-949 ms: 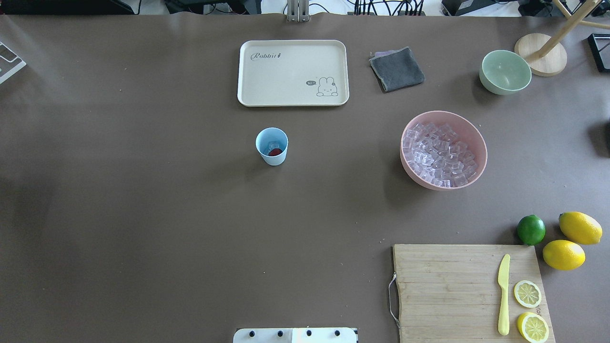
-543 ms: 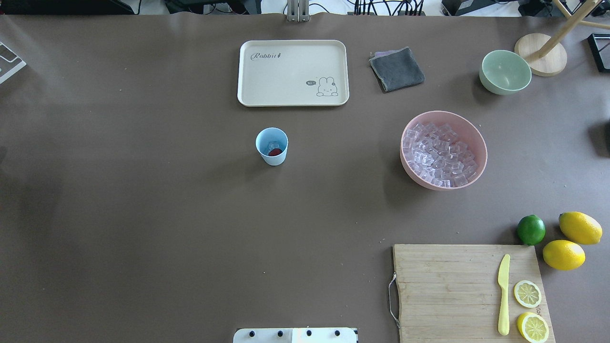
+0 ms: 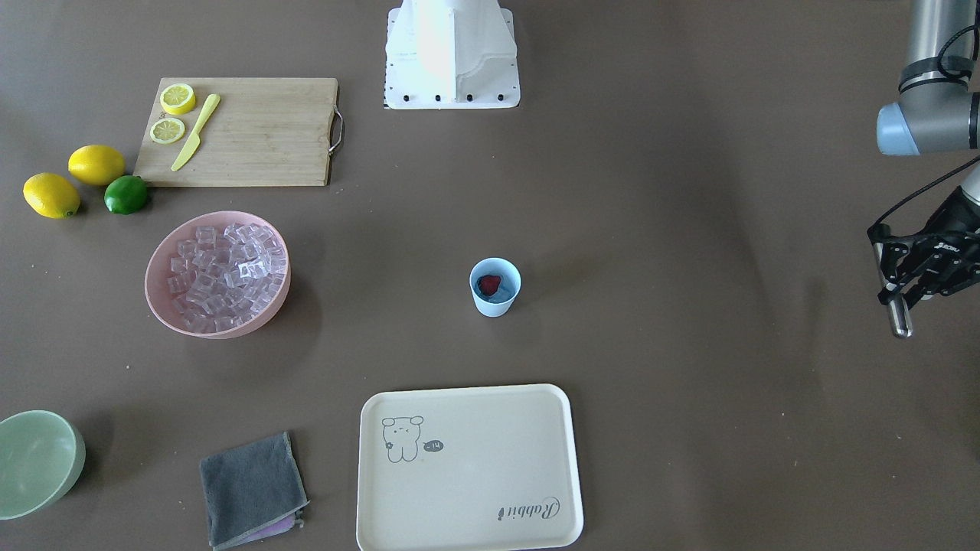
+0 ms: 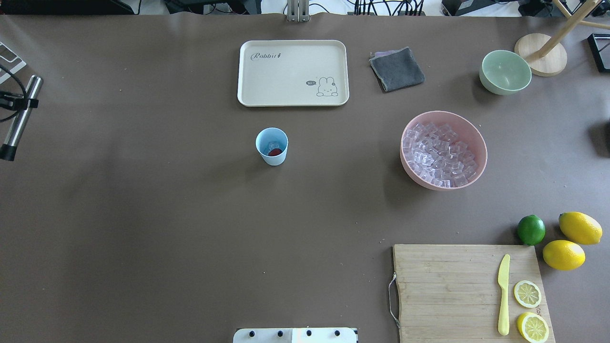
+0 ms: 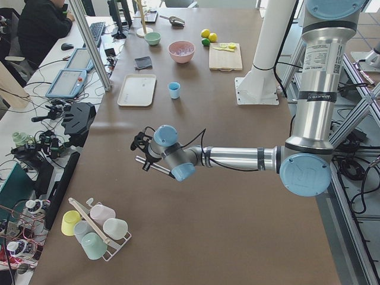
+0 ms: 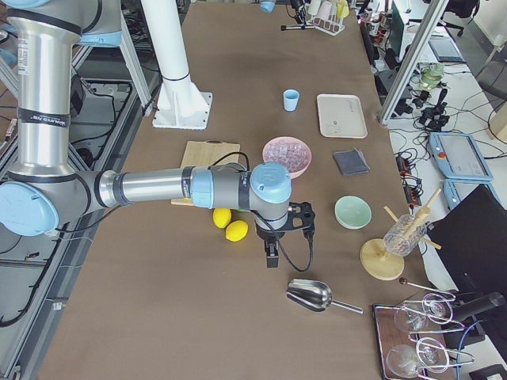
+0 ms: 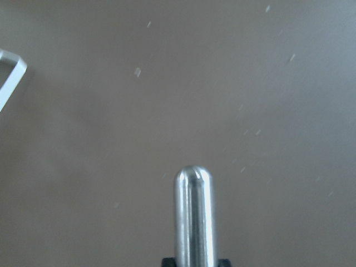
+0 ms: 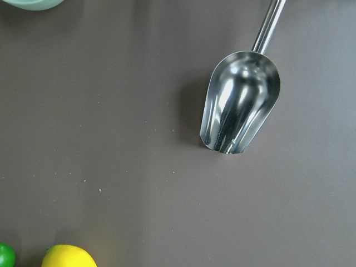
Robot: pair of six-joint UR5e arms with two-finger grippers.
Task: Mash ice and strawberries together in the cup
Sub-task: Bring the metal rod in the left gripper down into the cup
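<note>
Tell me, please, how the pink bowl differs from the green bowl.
The pink bowl is wider than the green bowl. The pink bowl is filled with ice, while the green bowl looks empty. The green bowl stands farther from the robot than the pink bowl. Both are round, upright and on the robot's right side.
</note>
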